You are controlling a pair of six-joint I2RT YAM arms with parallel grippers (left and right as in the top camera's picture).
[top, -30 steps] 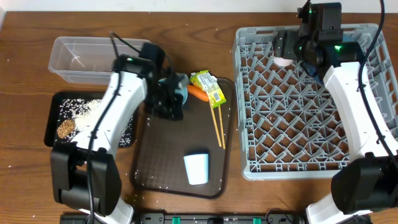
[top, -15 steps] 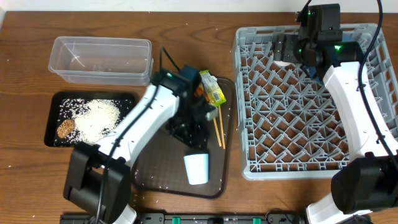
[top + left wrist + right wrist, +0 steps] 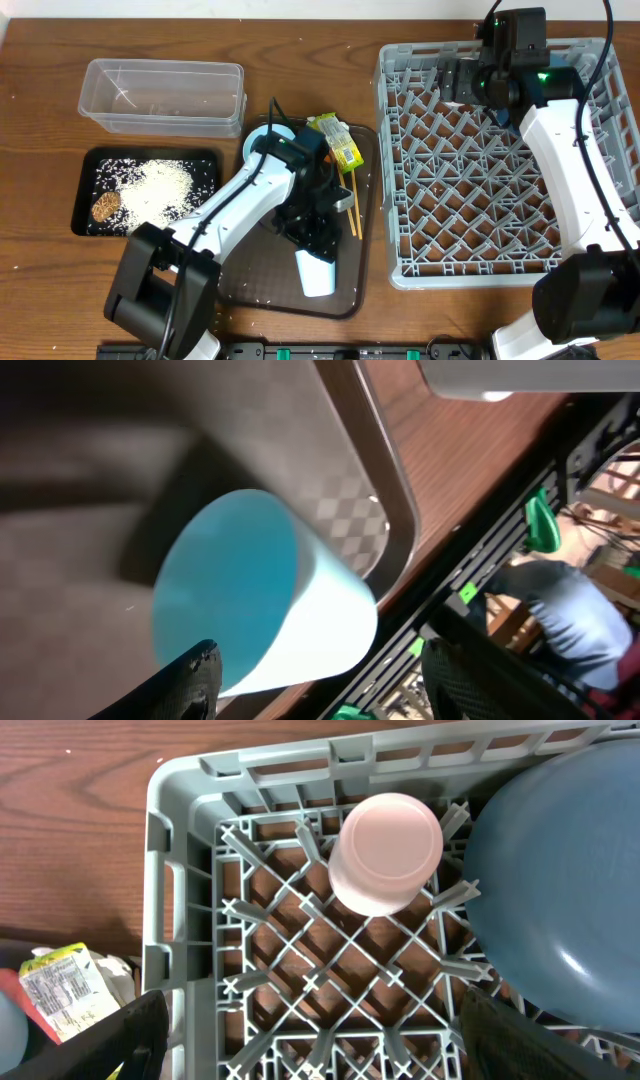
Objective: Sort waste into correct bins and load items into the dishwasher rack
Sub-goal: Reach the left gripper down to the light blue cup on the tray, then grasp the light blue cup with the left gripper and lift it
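The light-blue cup (image 3: 316, 272) lies on its side near the front of the brown serving tray (image 3: 250, 270). My left gripper (image 3: 318, 240) hangs open just over it. In the left wrist view the cup (image 3: 260, 595) fills the space ahead of the open gripper (image 3: 320, 660), untouched. Small light-blue bowl (image 3: 262, 138), wrapper (image 3: 335, 140) and chopsticks (image 3: 352, 205) lie at the tray's back. The carrot is mostly hidden by my arm. My right gripper (image 3: 470, 85) stands open above the rack (image 3: 385, 150). Below that gripper (image 3: 315, 1040) are the upturned pink cup (image 3: 388, 850) and the big blue plate-bowl (image 3: 560, 890).
The clear tub (image 3: 160, 95) stands at the back left. In front of it the black tray (image 3: 90, 160) holds rice (image 3: 160, 185) and a brown lump (image 3: 105, 206). Stray grains dot the table. The rack's wall rises right beside the serving tray.
My left gripper has opened and swung from the small bowl at the tray's back toward the front, over the light-blue cup. The right arm has barely moved.
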